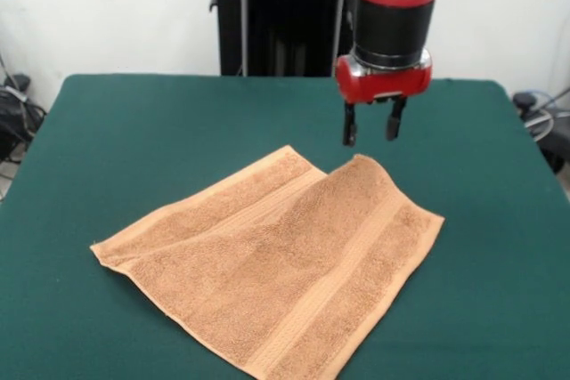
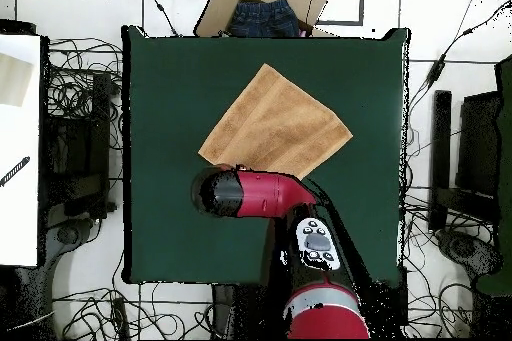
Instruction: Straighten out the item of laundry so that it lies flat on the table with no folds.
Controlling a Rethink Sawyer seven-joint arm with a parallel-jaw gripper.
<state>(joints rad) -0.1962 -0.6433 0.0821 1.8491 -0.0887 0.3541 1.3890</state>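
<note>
The item of laundry (image 1: 276,273), a light orange-brown terry towel, lies on the green table (image 1: 107,131) toward its near side. One part is folded over another, so two far corners sit side by side and a lower layer shows along the left. My gripper (image 1: 370,126) hangs just above and behind the towel's far corner, open, with nothing between its black fingers (image 1: 349,127). In the overhead view the towel (image 2: 275,122) lies as a diamond on the table (image 2: 160,77), and the red arm (image 2: 265,194) covers the gripper at the towel's lower left corner.
Off the table's edge a cardboard box (image 2: 222,9) holds blue jeans (image 2: 265,17). Cables run over the floor all around. A white surface (image 2: 18,147) stands at the left and black equipment (image 2: 470,152) at the right.
</note>
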